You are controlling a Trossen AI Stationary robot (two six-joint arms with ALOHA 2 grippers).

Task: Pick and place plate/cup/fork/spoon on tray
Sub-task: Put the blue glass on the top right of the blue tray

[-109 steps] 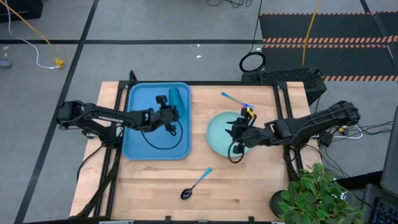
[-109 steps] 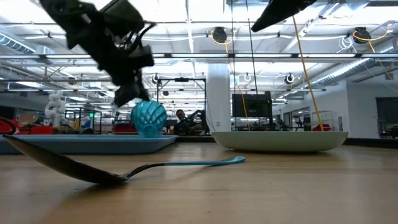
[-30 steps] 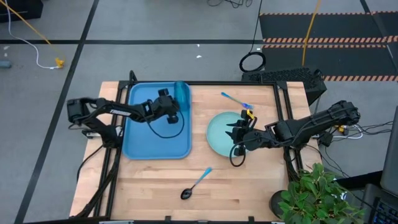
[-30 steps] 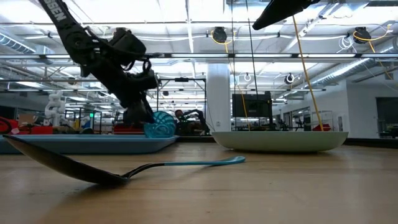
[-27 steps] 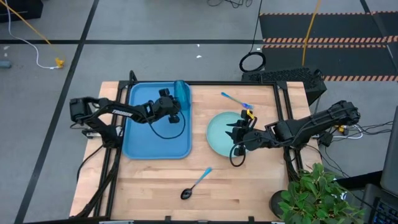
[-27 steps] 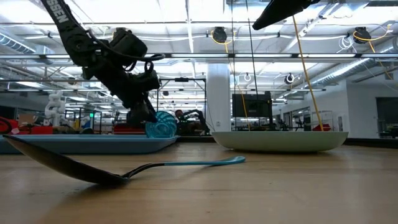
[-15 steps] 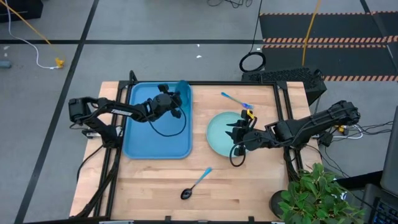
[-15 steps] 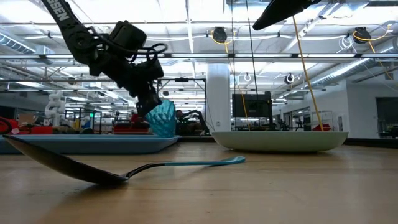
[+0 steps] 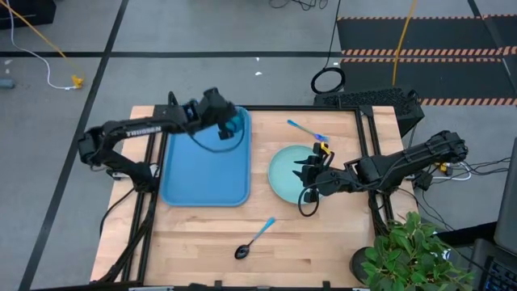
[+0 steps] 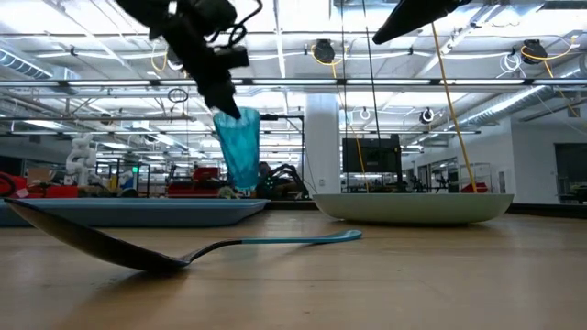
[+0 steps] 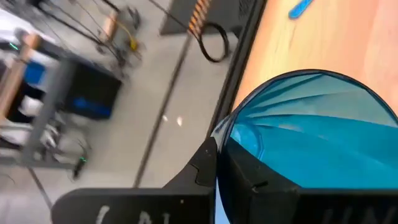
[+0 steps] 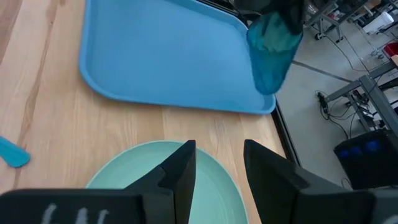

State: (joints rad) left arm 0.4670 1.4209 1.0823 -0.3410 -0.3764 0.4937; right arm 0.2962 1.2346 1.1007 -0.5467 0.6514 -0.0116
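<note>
**Cup airborne over tray's far corner**

Small translucent teal-blue ribbed plastic cup hangs tilted above the bright blue rectangular tray, clamped at the rim by the left tool. Likely light, thin-walled, slippery: grip gently. Right tool, unclenched, waits over the mint-green round plate.

cup lifted upright (off tray), left gripper raised

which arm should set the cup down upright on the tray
Left. The left gripper already holds the cup in the air above the tray's far corner, while the right gripper hovers open over the plate.
</note>
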